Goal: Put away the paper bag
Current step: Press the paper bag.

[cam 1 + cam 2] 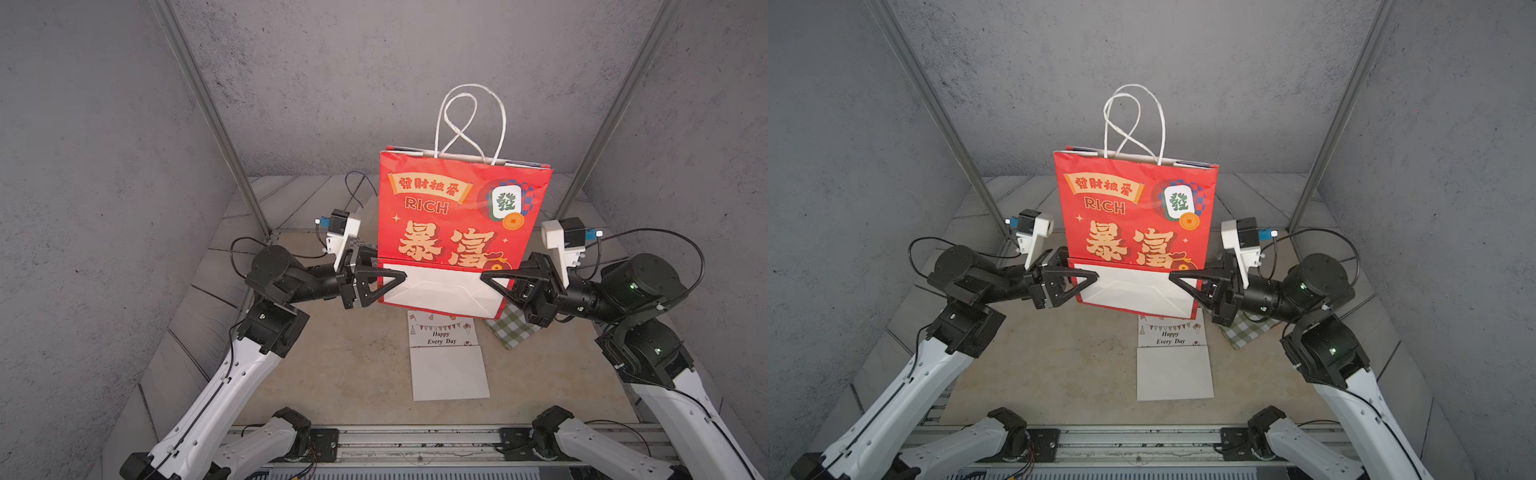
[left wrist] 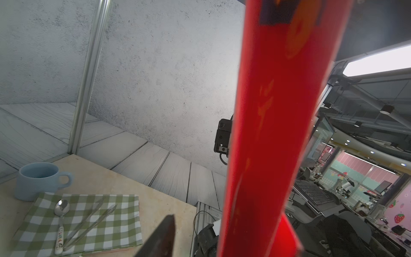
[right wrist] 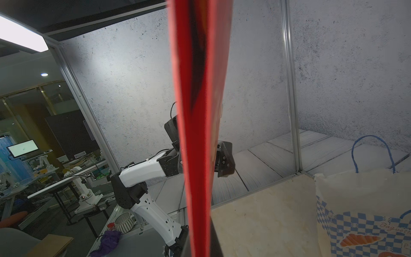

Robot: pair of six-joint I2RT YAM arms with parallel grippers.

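Red paper bag [image 1: 457, 208] upright, folded flat, held over table [image 1: 332, 374] mid-scene. R gripper [image 1: 488, 278] clamped on its lower R edge. L gripper [image 1: 399, 276] at lower L edge, one finger [image 2: 162, 235] apart from bag, so can't tell if gripping.

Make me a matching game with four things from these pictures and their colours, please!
Things:
1. paper bag
2. mug
3. cloth
4. spoon

Colours:
A. shiny silver
B. green and white checks
C. red
D. light blue

Right pairs: 1-C, 2-D, 3-B, 4-A.
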